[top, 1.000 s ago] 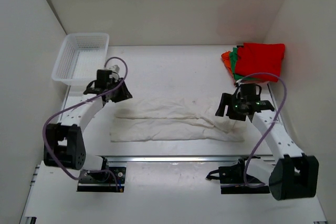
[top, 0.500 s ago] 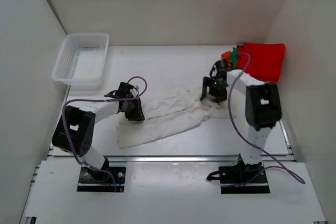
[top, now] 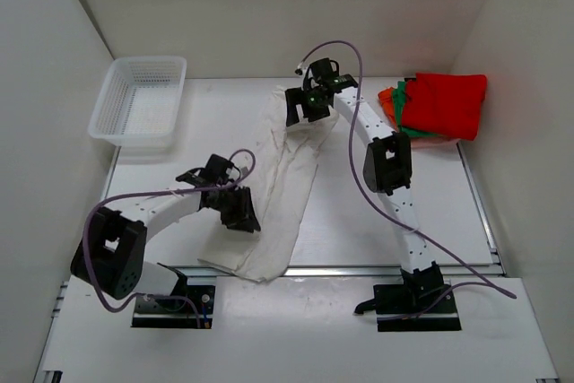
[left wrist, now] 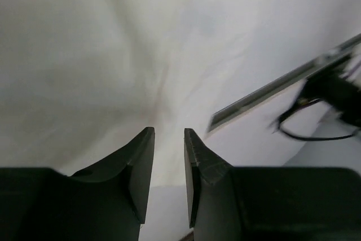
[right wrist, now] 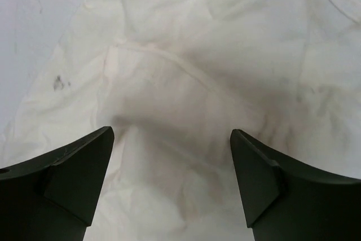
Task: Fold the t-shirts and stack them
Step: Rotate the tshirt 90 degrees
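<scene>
The left gripper (top: 240, 211) sits low near the near-left part of the desk (top: 421, 204), its fingers (left wrist: 140, 162) part open over the white t-shirt (top: 291, 177), with an empty gap between the tips in the wrist view. The right gripper (top: 303, 109) reaches out to the middle of the far edge with its fingers spread wide. It hangs over the shirt's far end, and rumpled cloth fills the gap in its own view. The white t-shirt lies as a long crumpled band slanting from the far edge at the middle down to the near edge left of centre, where its end touches the metal rail (top: 359, 271). Bare desk lies on both sides of the band, a wider stretch toward the right edge. In the far-right corner, well apart from the band, the red t-shirt (top: 444, 103) lies folded on top of the green t-shirt (top: 404, 121) and the orange t-shirt (top: 387, 100), which show only as edges. A white mesh basket (top: 139, 100) sits in the far-left corner, well apart from the left gripper.
</scene>
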Controlling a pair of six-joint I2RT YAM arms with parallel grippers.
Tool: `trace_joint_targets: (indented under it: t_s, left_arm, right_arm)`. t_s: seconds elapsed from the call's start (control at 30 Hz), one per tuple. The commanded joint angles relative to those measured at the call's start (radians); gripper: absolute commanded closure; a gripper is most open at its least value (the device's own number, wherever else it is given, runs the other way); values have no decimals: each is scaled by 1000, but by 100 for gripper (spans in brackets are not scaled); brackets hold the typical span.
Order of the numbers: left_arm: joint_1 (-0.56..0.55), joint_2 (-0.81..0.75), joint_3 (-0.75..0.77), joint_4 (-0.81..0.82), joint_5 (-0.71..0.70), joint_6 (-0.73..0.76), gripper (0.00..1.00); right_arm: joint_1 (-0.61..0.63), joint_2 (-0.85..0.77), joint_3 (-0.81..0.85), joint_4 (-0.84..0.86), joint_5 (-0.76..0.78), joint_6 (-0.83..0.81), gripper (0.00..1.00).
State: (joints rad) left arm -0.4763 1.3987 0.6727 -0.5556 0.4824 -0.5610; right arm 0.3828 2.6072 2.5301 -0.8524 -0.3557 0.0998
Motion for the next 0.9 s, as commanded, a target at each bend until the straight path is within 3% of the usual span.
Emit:
trace_joint_targets:
  t_s: [0.0, 0.13, 0.23, 0.27, 0.3, 0.33, 0.43, 0.53, 0.7, 0.77, 0.87]
  left_arm:
    - [100, -72, 172, 48, 81, -17, 61]
    - [209, 46, 402, 80, 139, -10, 58]
    - [252, 230, 594, 89, 153, 9, 59]
    - [251, 320, 676, 91, 168, 0, 58]
    - [252, 371, 749, 108, 179, -8, 59]
    - [249, 446, 789, 124, 182, -16, 60]
    - [222, 634, 927, 181, 176, -45, 62]
    - [200, 781, 1065, 218, 148, -59, 61]
    - [170, 992, 1347, 165, 6, -37, 59]
    - [159, 1069, 1459, 113, -28, -37, 60]
    - [150, 1224, 1706, -31, -96, -28, 60]
  right_arm:
    - [-27, -229, -96, -8, 89, -63, 18]
    - [-51, -564, -396, 139, 142, -35, 15]
    - [-32, -840, -773, 266, 139, 21, 18]
    - [-7, -940, -950, 355, 112, 50, 35]
    - [28, -991, -1125, 433, 92, 98, 68]
    - [53, -1060, -1254, 466, 87, 110, 82]
    - [216, -1138, -1476, 591, 60, 199, 95]
    - [335, -1167, -1631, 746, -23, 270, 98]
    - [450, -1086, -1719, 906, -129, 323, 98]
    - [475, -1031, -1726, 920, -146, 337, 98]
    - [504, -943, -1688, 813, -121, 307, 97]
